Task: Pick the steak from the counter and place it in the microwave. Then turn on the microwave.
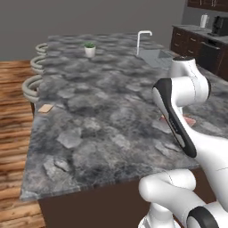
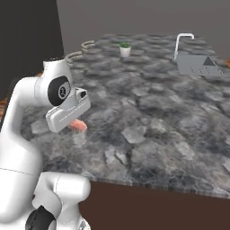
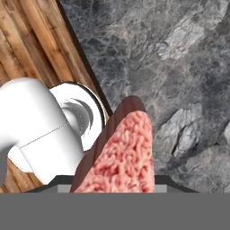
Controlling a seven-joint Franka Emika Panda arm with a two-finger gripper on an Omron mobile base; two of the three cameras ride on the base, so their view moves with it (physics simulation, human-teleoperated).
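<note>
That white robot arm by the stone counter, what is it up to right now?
The white arm's claw appears to be holding the steak, a pinkish-red slab of raw meat, just above the dark mottled counter. In the hand view the meat sits right up against the camera, with the counter's edge and the wooden floor beneath. A small potted plant and a sink faucet stand further along the counter.

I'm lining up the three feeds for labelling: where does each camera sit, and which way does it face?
Left base view: behind the arm's left, looking forward and down over the dark grey mottled stone counter; the white arm rises lower right.
Right base view: behind its right, same counter; the arm rises lower left, above the pinkish-red raw steak.
Hand view: on the hand, looking along the jaws at the steak, counter and wooden floor.
Both base views share the small potted plant and white faucet.
</note>
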